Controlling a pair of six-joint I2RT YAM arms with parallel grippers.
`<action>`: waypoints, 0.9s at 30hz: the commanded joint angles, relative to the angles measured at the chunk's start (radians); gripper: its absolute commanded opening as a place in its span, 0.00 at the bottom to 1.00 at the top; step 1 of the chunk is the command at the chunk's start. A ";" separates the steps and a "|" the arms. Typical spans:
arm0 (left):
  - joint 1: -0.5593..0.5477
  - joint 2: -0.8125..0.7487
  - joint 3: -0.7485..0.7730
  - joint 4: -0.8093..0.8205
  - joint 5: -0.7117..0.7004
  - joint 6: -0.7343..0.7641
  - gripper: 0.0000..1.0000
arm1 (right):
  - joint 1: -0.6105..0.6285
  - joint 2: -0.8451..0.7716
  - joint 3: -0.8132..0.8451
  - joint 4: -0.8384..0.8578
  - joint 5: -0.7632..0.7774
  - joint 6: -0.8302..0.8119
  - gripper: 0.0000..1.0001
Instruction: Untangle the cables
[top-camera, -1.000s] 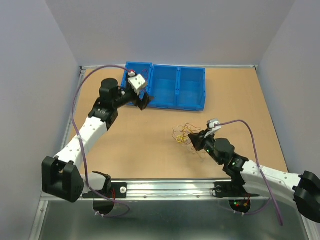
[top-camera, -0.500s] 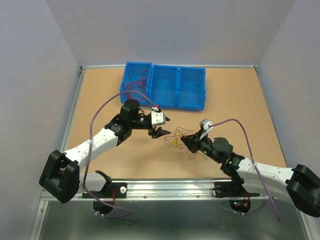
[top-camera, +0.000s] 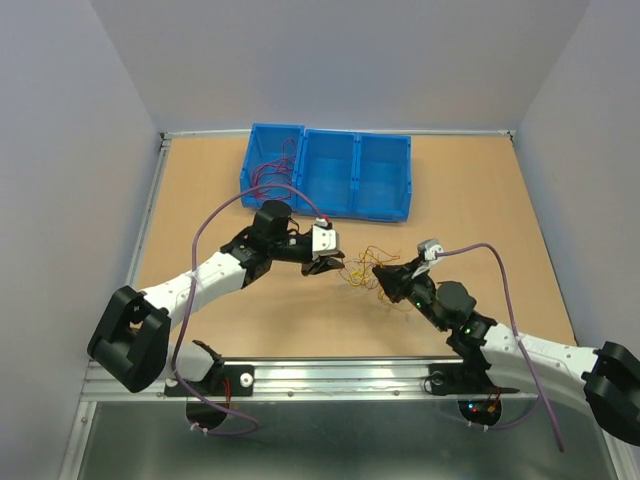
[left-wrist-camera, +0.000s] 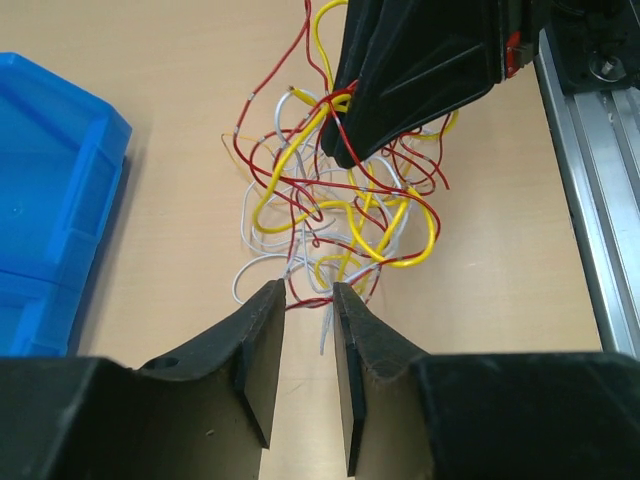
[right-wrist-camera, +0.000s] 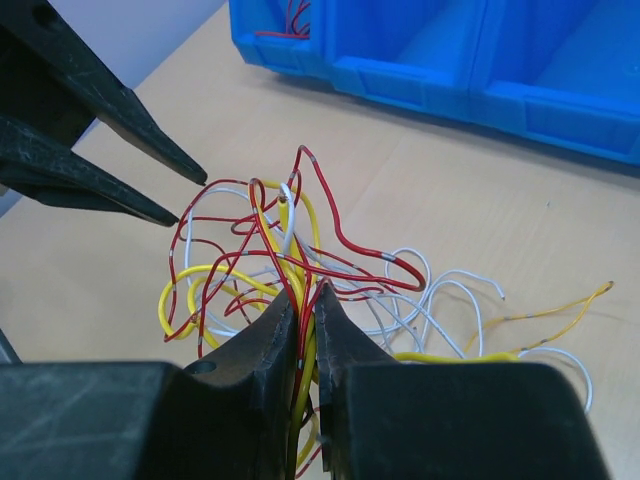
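The cables (top-camera: 362, 272), a curly tangle of thin red, yellow and white wires, hang above the table between the two arms. My right gripper (top-camera: 382, 274) is shut on them, and in the right wrist view red and yellow strands (right-wrist-camera: 270, 260) run down between its fingers (right-wrist-camera: 307, 292). My left gripper (top-camera: 336, 266) has come to the tangle's left edge. Seen from the left wrist, it (left-wrist-camera: 308, 292) is open with a narrow gap. A red strand (left-wrist-camera: 312, 300) crosses at its tips and a white wire end lies in the gap.
A row of blue bins (top-camera: 330, 172) stands at the back, the left one holding red wires (top-camera: 268, 172). An aluminium rail (top-camera: 330, 375) runs along the near edge of the table. The right gripper's body (left-wrist-camera: 420, 70) looms just beyond the tangle in the left wrist view.
My left arm has swung from the left blue bin down to the tangle, its jaws narrowing on the way. The right gripper has kept its hold and shifted slightly.
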 joint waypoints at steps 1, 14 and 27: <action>-0.009 0.004 0.055 0.017 0.031 -0.031 0.37 | -0.003 -0.028 -0.029 0.099 0.057 0.028 0.05; -0.026 0.030 0.080 0.015 0.062 -0.081 0.54 | -0.001 0.056 -0.012 0.148 0.060 0.030 0.06; -0.026 -0.040 0.066 -0.015 -0.007 -0.029 0.61 | -0.003 0.001 -0.052 0.174 0.118 0.046 0.06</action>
